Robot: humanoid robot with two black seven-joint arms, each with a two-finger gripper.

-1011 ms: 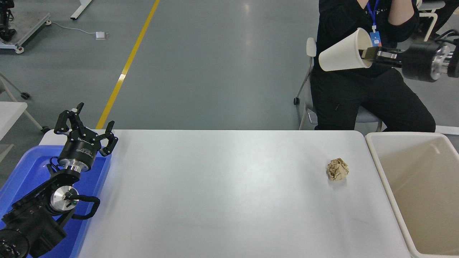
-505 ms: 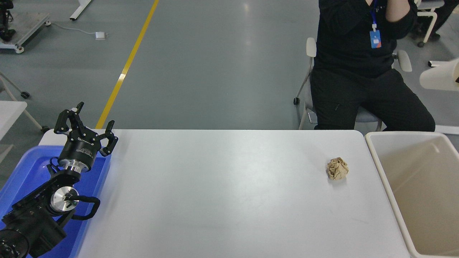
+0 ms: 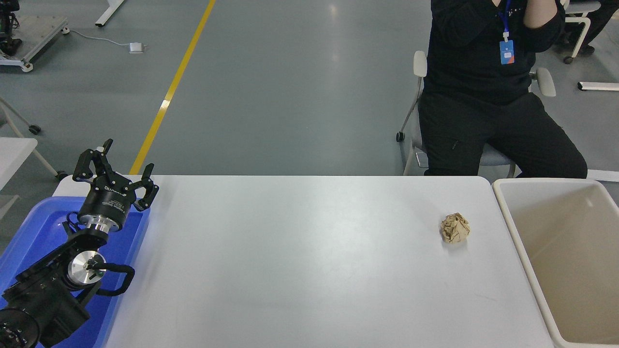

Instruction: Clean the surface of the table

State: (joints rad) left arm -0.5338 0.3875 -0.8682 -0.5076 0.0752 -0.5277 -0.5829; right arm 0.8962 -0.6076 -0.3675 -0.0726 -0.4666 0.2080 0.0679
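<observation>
Right arm has left my view. A second ago it was holding a white paper cup up high at the far right, half a second ago only the cup's edge showed at the right border, now neither is in frame. I can't tell whether the cup went into the beige bin [image 3: 512, 227]; the part of its inside I can see looks bare. Can't report the right claw's state.

Left gripper [image 3: 115, 170] is parked at the near left over the blue tray [image 3: 29, 227], fingers spread wide, holding nothing.

The table surface [image 3: 300, 261] fills the middle of the view, white and smooth. One thing is left on it: a crumpled brown paper ball [image 3: 455, 228] at the right side, near the bin but apart from it. My read: that's the next pick, so the job isn't finished.

Room: grey floor with a yellow line [image 3: 171, 87] running away on the left. A person in black [image 3: 488, 92] sits on a chair at the far right, close behind the bin. I'd watch clearance there.
</observation>
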